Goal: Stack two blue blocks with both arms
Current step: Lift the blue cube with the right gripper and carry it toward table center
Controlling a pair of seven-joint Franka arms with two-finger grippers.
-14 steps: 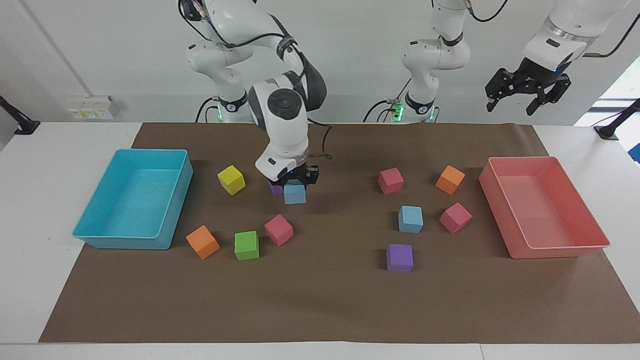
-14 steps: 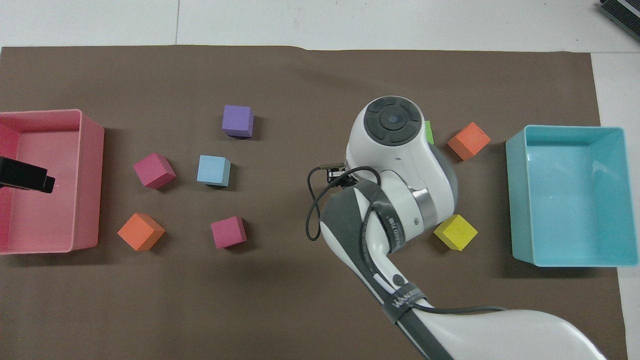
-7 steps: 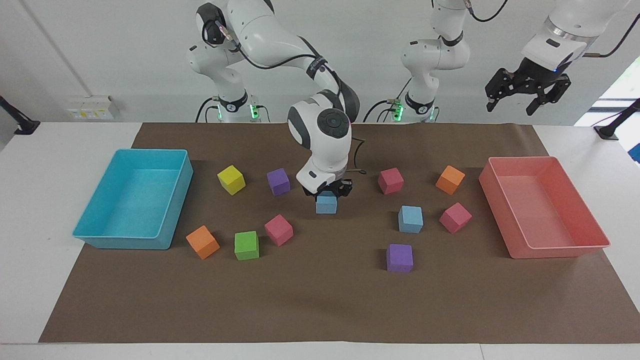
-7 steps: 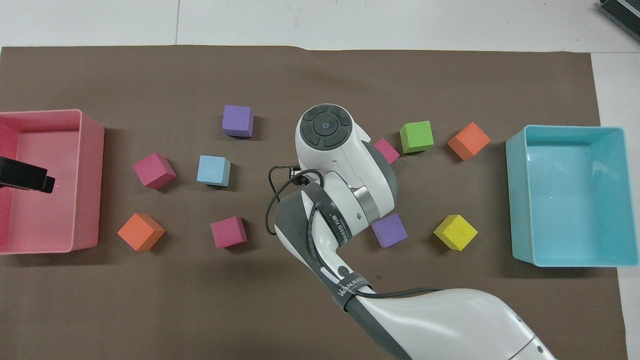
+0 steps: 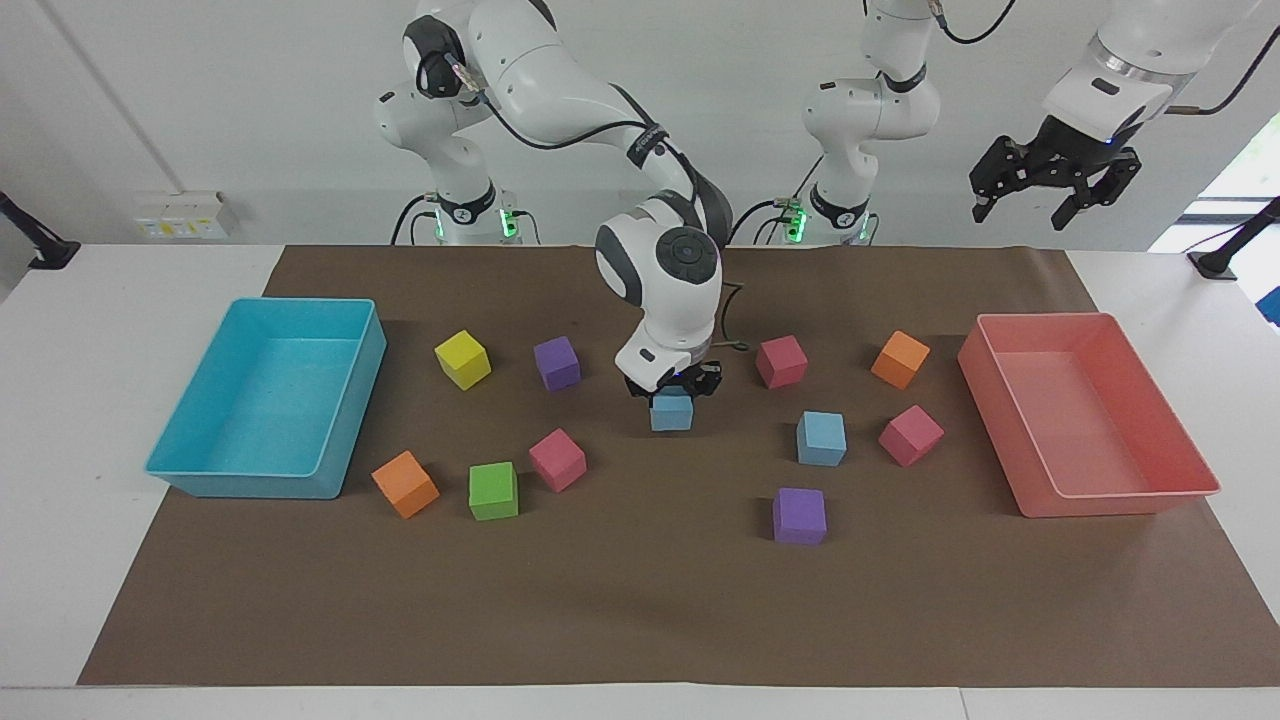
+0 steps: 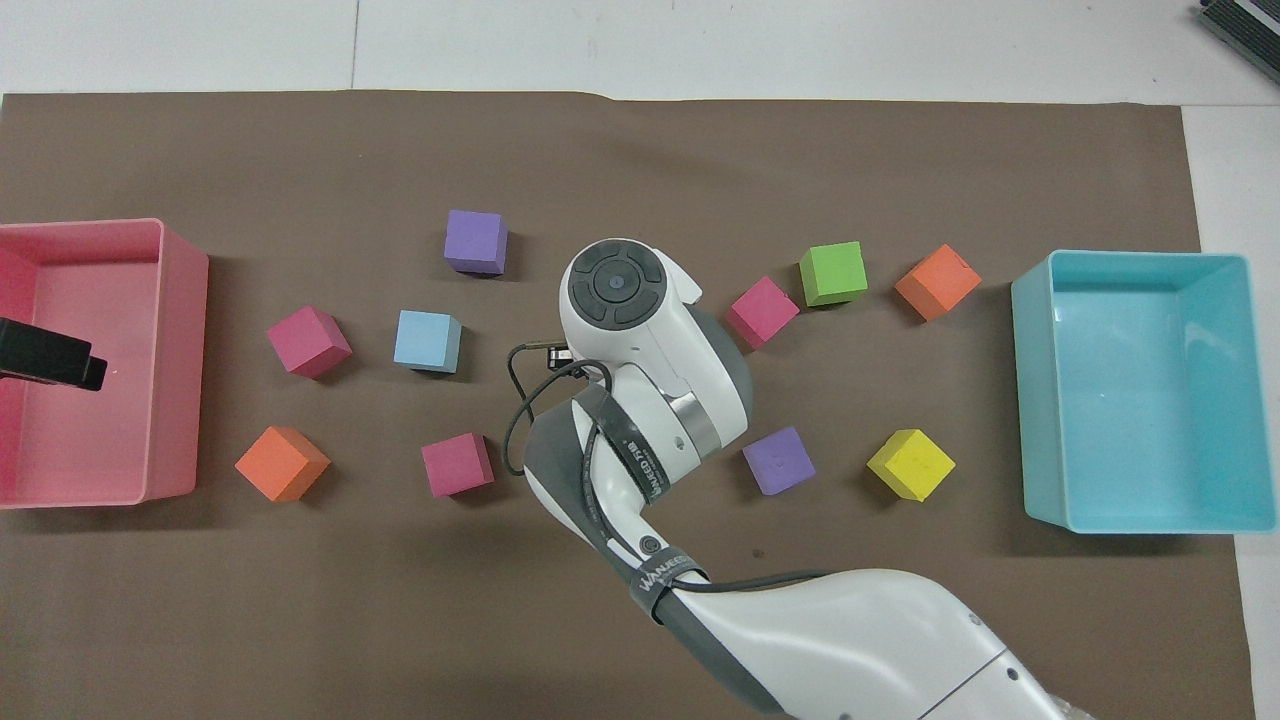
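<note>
Fingers of the right gripper (image 5: pixel 673 388) pinch 1 blue block (image 5: pixel 672 412), which next must go on the brown mat, while the left gripper (image 5: pixel 1054 185) waits wide open over the pink tray (image 5: pixel 1090 492).

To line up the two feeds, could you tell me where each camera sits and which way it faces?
Facing view: high across the table, facing the robots; both arms show, right gripper shut on a blue block, left gripper waiting raised, open.
Overhead view: above the robots' end, looking steeply down; right arm and left gripper's tip show.
Shared: second blue block, half a turn apart.
</note>
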